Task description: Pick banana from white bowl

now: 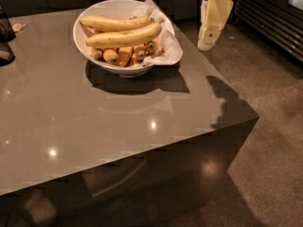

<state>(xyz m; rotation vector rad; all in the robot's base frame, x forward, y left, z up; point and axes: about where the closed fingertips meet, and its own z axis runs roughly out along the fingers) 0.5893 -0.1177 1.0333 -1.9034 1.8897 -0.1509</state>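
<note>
The white bowl (94, 56) stands at the far side of the grey table. Two bananas lie across it. The thicker, smoother banana (125, 36) lies nearer me, with the slimmer, speckled banana (113, 22) behind it. Small orange fruit pieces (124, 56) sit beneath them. My gripper (207, 42) hangs at the top right, pointing down. It is beyond the table's right edge, to the right of the bowl and apart from it, and holds nothing I can see.
A crumpled white paper sheet (168, 48) lines the bowl's right side. A dark object (4, 37) stands at the table's left edge. The table's corner (255, 115) juts right over the floor. A dark slatted unit (274, 25) stands at the far right.
</note>
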